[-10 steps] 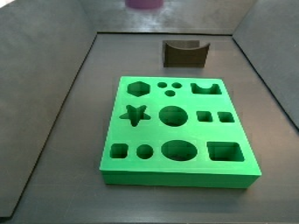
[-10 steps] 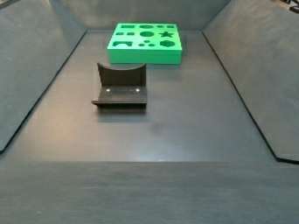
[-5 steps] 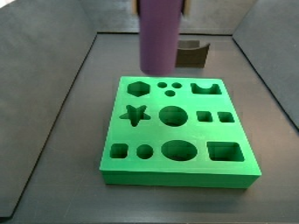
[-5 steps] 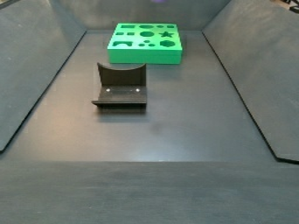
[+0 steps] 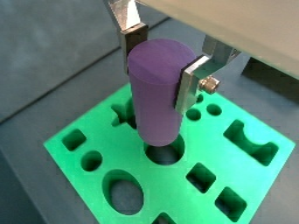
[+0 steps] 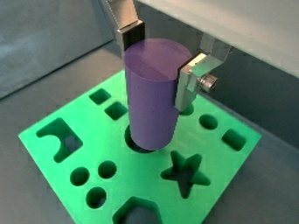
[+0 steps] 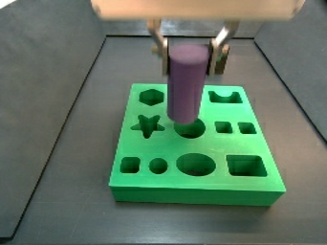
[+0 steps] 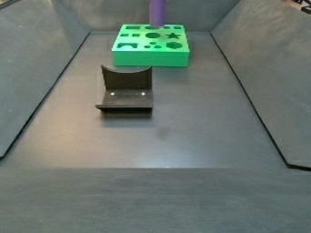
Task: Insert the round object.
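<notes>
The gripper (image 5: 162, 59) has its silver fingers (image 6: 191, 77) clamped on a smooth purple cylinder (image 7: 186, 81), upright, its lower end at the round hole in the middle of the green foam block (image 7: 253, 194). Half a second ago it hung higher, nearer the fixture (image 8: 124, 91). Bare floor surrounds the block, except for the fixture.

Hand (image 5: 159, 59) holds cylinder (image 5: 158, 90) (upright) over the board's (image 5: 117, 157) central hole.
</notes>
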